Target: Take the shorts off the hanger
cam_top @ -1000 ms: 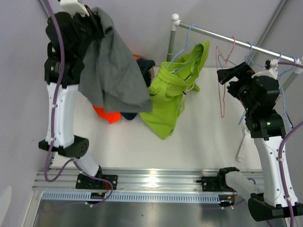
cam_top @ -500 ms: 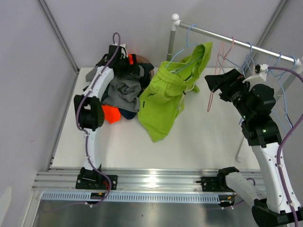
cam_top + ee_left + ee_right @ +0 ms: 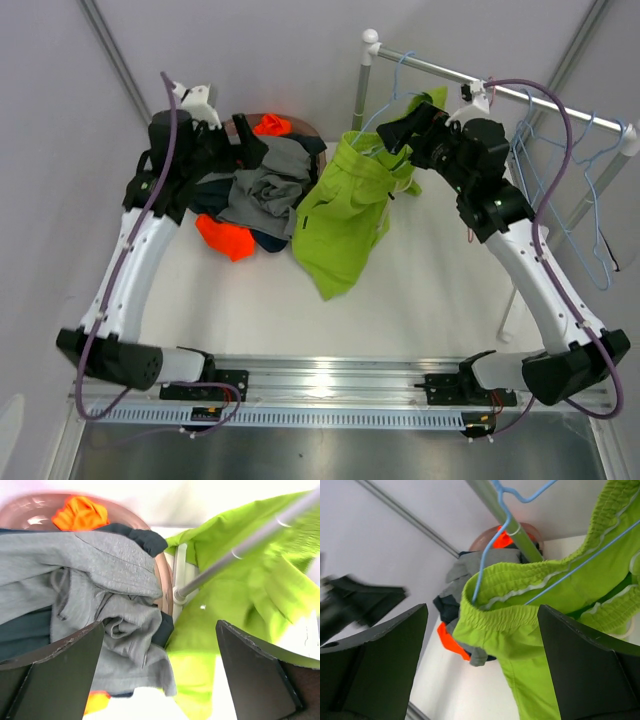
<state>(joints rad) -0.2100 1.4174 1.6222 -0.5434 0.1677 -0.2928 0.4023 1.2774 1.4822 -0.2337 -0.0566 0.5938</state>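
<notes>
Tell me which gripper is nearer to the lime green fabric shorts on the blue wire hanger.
Right. The right gripper sits open at the waistband of the lime green fabric shorts; the left gripper hangs open over the crumpled grey fabric shorts, farther away.

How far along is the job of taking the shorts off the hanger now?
Done: the grey shorts, orange shorts and navy shorts lie piled at the back left. In hand: the right gripper, open, faces the lime green shorts; the left gripper is open over the heap. Left: the lime green shorts still hang on the blue hanger.
</notes>
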